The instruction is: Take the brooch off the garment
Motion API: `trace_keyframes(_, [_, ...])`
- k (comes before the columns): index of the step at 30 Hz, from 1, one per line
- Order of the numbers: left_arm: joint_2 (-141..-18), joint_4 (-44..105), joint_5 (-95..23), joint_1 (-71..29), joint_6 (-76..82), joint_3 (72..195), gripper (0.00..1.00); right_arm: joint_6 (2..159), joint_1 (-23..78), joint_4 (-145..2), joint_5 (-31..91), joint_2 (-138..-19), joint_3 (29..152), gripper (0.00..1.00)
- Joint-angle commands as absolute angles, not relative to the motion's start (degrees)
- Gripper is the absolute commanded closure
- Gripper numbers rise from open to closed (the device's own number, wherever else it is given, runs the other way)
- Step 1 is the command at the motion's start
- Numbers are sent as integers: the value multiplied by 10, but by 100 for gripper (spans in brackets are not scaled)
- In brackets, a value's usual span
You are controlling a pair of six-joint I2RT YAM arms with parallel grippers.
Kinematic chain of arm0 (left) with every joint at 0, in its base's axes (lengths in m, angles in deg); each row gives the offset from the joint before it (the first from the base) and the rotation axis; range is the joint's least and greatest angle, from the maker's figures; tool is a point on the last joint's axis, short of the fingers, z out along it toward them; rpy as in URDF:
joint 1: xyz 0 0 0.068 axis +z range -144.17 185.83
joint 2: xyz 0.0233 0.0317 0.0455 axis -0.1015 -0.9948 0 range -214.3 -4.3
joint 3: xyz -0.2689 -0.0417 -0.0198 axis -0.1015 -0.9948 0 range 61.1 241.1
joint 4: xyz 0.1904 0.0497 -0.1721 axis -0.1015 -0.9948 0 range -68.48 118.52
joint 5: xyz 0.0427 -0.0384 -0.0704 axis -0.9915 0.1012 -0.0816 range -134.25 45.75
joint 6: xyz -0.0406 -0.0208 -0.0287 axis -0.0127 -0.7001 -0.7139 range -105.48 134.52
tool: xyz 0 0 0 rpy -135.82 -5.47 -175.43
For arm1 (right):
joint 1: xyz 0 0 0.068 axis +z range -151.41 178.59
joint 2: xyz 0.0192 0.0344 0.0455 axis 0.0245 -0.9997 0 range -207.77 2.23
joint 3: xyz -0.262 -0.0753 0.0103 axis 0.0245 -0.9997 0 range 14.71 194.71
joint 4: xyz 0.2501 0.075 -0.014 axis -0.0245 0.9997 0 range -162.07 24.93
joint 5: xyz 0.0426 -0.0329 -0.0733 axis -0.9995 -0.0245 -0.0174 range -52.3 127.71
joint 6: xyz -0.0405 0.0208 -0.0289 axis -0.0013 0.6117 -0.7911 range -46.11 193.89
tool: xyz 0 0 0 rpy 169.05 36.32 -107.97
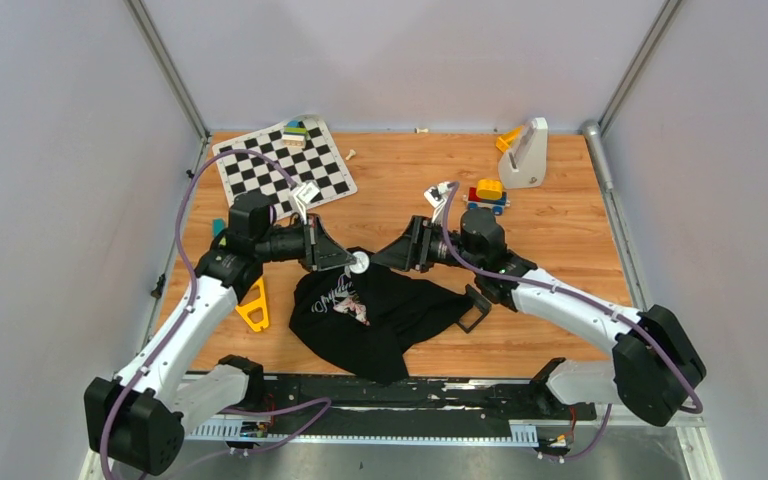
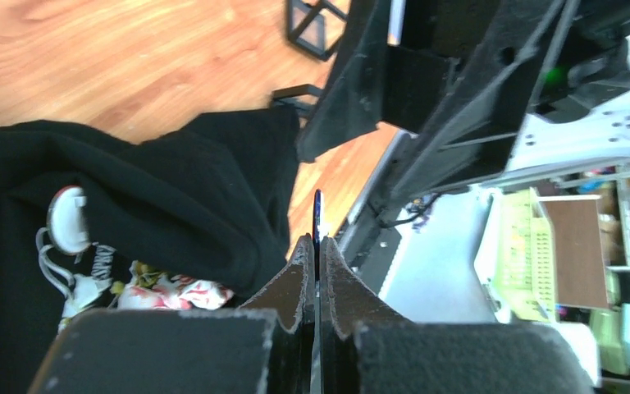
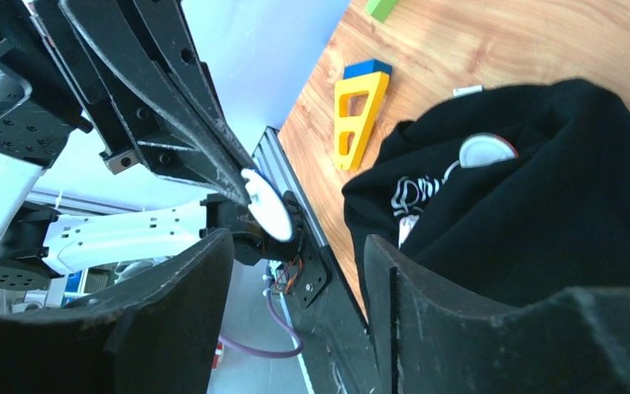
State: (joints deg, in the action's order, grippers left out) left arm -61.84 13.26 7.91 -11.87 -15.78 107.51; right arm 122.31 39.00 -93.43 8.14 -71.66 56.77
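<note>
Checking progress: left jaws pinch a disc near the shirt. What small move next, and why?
Probably the left gripper should hold the brooch out for the right one to take: its jaws are shut on the brooch, which hangs clear of the shirt, and the right gripper stands open, holding nothing.

Much of brooch [image 2: 317, 212] sticking out of left gripper [image 2: 317, 245]

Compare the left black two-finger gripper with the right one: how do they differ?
The left black two-finger gripper is shut on the small round brooch; the right gripper is open and holds nothing. The left fingers close into a narrow wedge; the right fingers stand apart. Both are black and face each other near the black shirt.
</note>
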Motion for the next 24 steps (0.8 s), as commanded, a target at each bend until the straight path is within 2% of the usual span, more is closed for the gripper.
trace_keyframes(1, [-583,85,-34,-151,-61,1098,100,1223,388,-809,96,-683,621,33])
trace_keyframes(4, [-558,91,-121,-195,-35,1096,100,1242,385,-680,149,-670,663,12])
trace_keyframes(6, [-532,117,-172,-221,-22,1085,100,1267,384,-635,174,-654,677,3])
trace_keyframes(8, [-513,143,-229,-250,-2,1072,100,1302,384,-613,200,-634,677,2])
trace_keyframes(12, [-492,216,-300,-289,31,1032,100,1402,383,-555,273,-596,674,7])
trace_keyframes(15, [-489,323,-258,-300,97,986,100,1451,383,-527,292,-577,678,13])
trace_keyframes(19, [-499,457,-208,-311,201,930,100,1499,383,-517,262,-578,691,21])
trace_keyframes(24, [-540,576,-204,-320,315,884,100,1538,385,-517,198,-613,706,31])
